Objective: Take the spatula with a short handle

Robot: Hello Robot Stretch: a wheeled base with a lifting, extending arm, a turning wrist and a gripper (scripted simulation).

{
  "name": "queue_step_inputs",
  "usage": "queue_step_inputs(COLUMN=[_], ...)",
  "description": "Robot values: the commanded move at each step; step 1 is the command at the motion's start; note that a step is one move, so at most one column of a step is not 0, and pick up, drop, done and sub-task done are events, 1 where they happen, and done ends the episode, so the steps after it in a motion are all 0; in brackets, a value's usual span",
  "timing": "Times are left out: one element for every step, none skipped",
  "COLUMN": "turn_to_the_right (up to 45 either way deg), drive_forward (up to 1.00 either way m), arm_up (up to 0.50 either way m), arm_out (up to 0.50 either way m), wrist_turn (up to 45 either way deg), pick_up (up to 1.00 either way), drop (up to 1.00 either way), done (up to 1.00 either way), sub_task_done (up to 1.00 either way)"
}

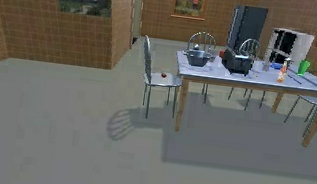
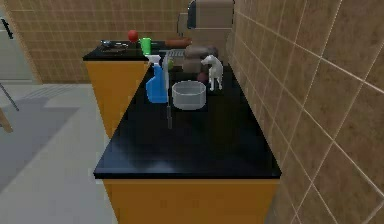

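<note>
The spatula itself I cannot pick out with any certainty. It may be one of the small things on either desk, and how the fingers stand cannot be told from these pictures either.

In the forward view, the floor at the left is wide and bare, good room for driving. A chair (image 1: 156,68) stands just left of the pale desk (image 1: 219,75). On that desk sit a grey bowl (image 1: 198,57), a dark boxy thing (image 1: 238,60), a small bottle (image 1: 283,73) and something green (image 1: 304,66). More chairs crowd its far and right sides, so the near long edge looks like the freest approach.

In the arm side view, a black desk (image 2: 190,145) runs away along a tiled wall (image 2: 310,90). At its far end are a red round thing (image 2: 132,35) and a green cup (image 2: 146,45). Closer come a blue spray bottle (image 2: 157,82), a thin grey streak (image 2: 169,112) just left of a grey pot (image 2: 188,95), and a white figurine (image 2: 212,72). That streak could be a utensil, though I cannot say so.

A short-handled spatula is likely light, stiff and thin, and lies flat, so it would skid or pivot if nudged. I would have the fingers take the handle across its narrow width, near the blade, to keep it from swinging. On this desk, fingers reaching in would have the wall tight on one side, a drop edge on the other, and the bottle and pot close enough to knock over.
</note>
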Motion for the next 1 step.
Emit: queue_step_inputs(turn_to_the_right=[0.0], drive_forward=[0.0], arm_up=[0.38], arm_out=[0.0], wrist_turn=[0.0], pick_up=[0.0], drop=[0.0], done=[0.0], sub_task_done=[0.0])
